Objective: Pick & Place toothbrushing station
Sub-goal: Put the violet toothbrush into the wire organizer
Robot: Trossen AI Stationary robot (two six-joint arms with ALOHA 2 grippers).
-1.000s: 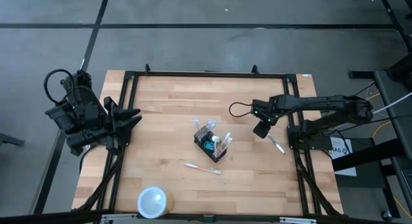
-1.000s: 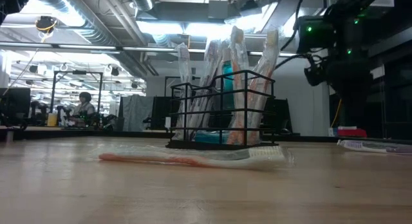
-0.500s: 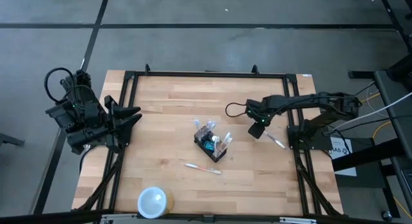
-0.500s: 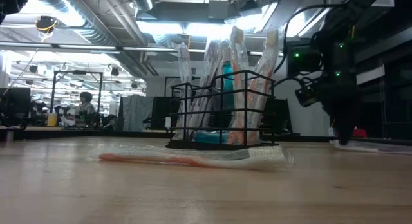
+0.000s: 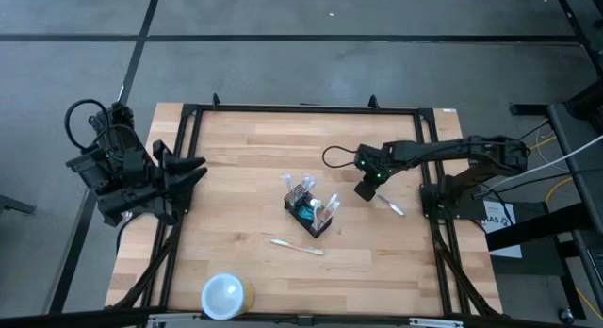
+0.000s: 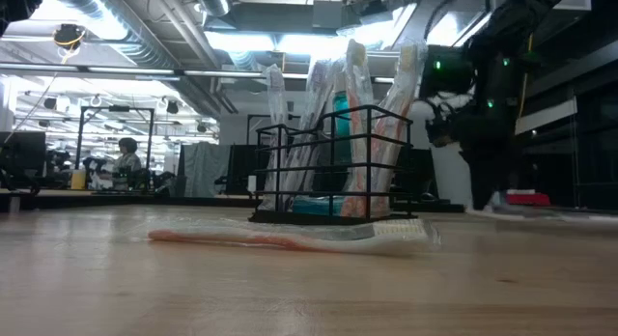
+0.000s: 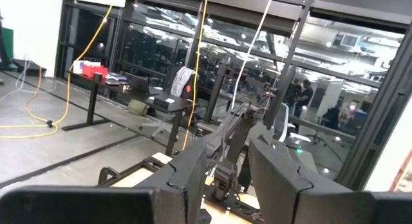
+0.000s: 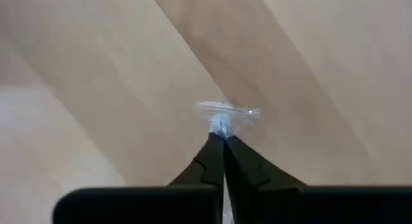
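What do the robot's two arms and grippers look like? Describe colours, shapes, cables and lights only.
Both arms are dark, jointed and slim. The left arm carries looped black cable, and the right arm has a cable loop and a small green light. Each gripper, like the right gripper, has two tapering dark fingers.

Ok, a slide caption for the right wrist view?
Right gripper shut on a clear-wrapped toothbrush, held above the light wooden table.

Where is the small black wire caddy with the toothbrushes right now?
In the high view the small black wire caddy stands near the table's middle, left of the right end effector, with a loose wrapped toothbrush lying just in front.
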